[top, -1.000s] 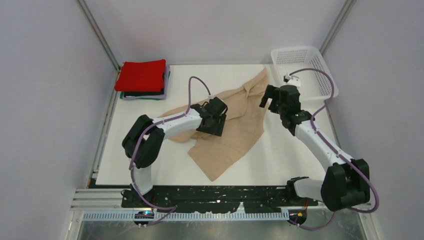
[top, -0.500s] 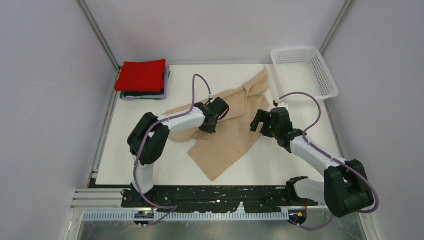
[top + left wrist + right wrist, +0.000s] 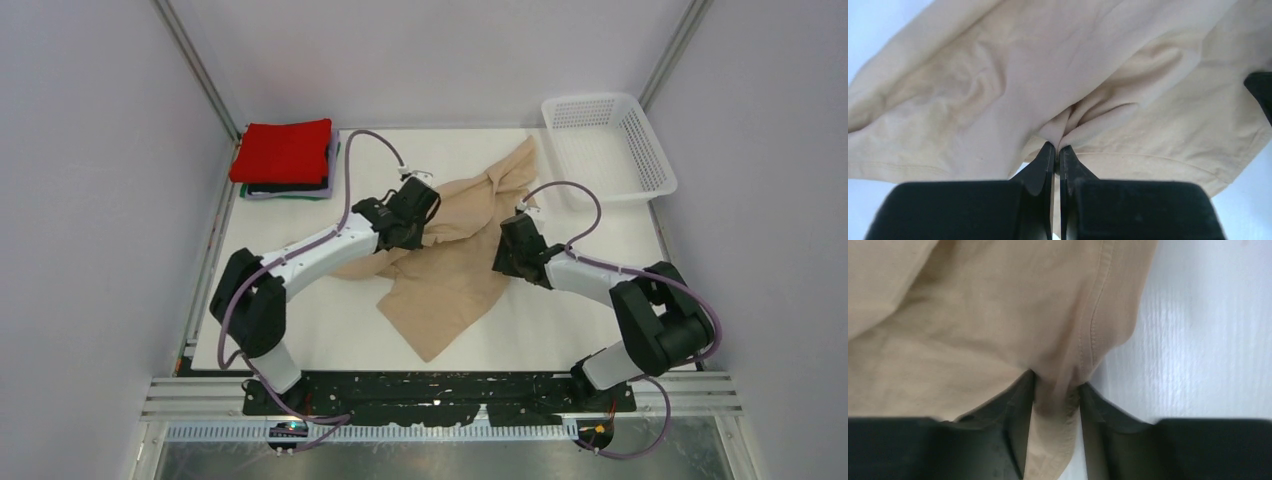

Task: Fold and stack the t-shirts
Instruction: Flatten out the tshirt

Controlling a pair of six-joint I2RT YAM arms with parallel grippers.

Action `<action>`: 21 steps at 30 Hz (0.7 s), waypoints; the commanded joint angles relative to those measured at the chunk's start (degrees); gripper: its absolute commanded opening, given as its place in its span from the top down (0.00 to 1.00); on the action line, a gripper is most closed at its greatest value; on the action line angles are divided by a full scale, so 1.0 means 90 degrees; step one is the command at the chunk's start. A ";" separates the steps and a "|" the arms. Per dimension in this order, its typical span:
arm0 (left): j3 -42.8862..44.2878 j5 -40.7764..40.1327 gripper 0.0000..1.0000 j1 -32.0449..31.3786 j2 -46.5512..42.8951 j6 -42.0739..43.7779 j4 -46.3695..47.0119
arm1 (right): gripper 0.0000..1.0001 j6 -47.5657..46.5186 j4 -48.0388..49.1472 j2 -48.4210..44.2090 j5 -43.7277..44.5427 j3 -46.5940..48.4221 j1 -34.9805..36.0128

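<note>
tan t-shirt pinched by both grippers

it lies crumpled, spread near-left of the white mesh basket, its far tip just beside the basket's left wall. your left gripper is clamped tight on a raised fold; your right gripper nips the hem, cloth filling its narrow gap. well left of the basket sits the folded stack, red t-shirt on top.

- I can read no word, number, brand or sign in any of my views.
- The beige cloth t-shirt shows no legible print.
</note>
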 commanded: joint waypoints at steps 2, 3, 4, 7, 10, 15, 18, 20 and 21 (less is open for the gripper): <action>-0.0177 0.0173 1.00 0.0520 -0.0835 -0.0048 0.0407 | 0.87 0.0279 -0.0412 0.0438 0.0926 0.0469 0.0048; -0.0202 0.0189 1.00 0.0649 -0.0953 -0.0096 0.0380 | 0.93 0.0271 -0.0634 0.0385 0.1188 0.0528 0.0044; -0.0237 0.0208 1.00 0.0787 -0.1106 -0.0128 0.0366 | 0.94 0.0233 -0.0882 0.0328 0.1306 0.0564 0.0041; -0.0523 0.0225 1.00 0.1101 -0.1813 -0.0161 0.0368 | 0.95 -0.0092 -0.1619 -0.0132 0.2153 0.0813 0.0038; -0.0901 0.0111 1.00 0.1211 -0.2724 -0.0075 0.0467 | 0.95 -0.0338 -0.2372 -0.0789 0.2935 0.0938 0.0038; -0.1120 -0.0080 1.00 0.1217 -0.4258 -0.0084 0.0340 | 0.95 -0.0893 -0.2960 -0.2622 0.3672 0.1217 0.0029; -0.0903 -0.0578 1.00 0.1223 -0.5054 -0.0213 -0.0056 | 0.95 -0.1292 -0.3152 -0.3631 0.3734 0.1486 0.0024; -0.0688 -0.0819 1.00 0.1228 -0.5696 -0.0172 -0.0213 | 0.95 -0.1545 -0.3181 -0.4565 0.3541 0.1766 0.0011; -0.0598 -0.0911 1.00 0.1230 -0.5967 -0.0144 -0.0252 | 0.95 -0.1612 -0.3190 -0.4765 0.3469 0.2017 0.0015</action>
